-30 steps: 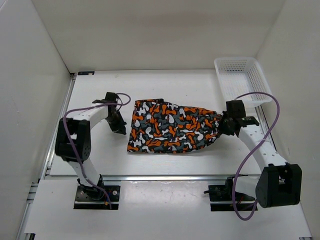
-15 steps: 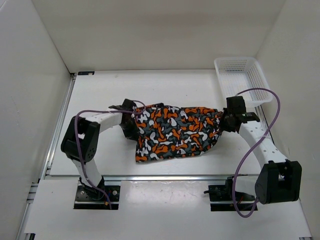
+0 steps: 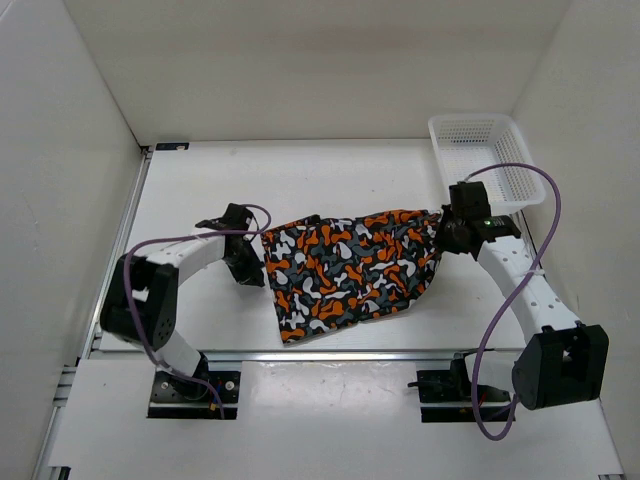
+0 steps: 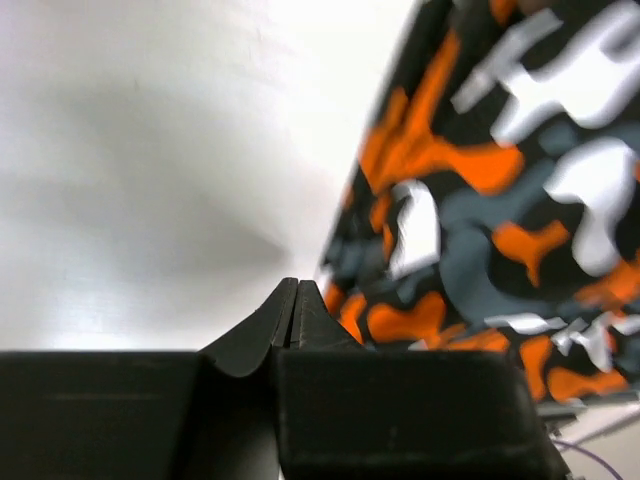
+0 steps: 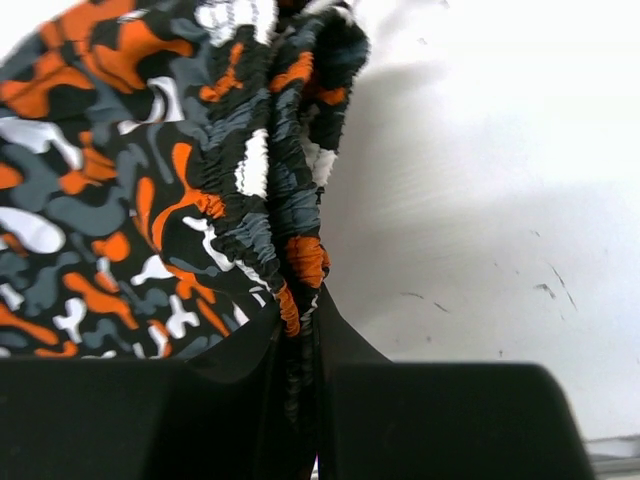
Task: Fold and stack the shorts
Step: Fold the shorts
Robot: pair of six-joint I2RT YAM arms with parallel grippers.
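Observation:
The shorts point(image 3: 345, 268), printed in orange, black, grey and white blotches, lie spread in the middle of the table, with their left end skewed toward the near edge. My right gripper point(image 3: 446, 236) is shut on the gathered elastic waistband point(image 5: 285, 215) at the right end; the cloth is pinched between its fingertips point(image 5: 300, 305). My left gripper point(image 3: 249, 270) sits low at the left edge of the shorts. Its jaws are pressed together with nothing between them point(image 4: 297, 288), and the cloth point(image 4: 480, 200) lies just to their right.
A white plastic mesh basket point(image 3: 480, 160) stands at the back right corner, just behind my right gripper. White walls enclose the table on three sides. The table's metal rail point(image 3: 330, 354) runs along the near edge.
The left gripper went right onto the shorts' left corner, then drew back left. The shorts' left end swung toward the near edge. The right gripper kept its hold and shifted slightly back.

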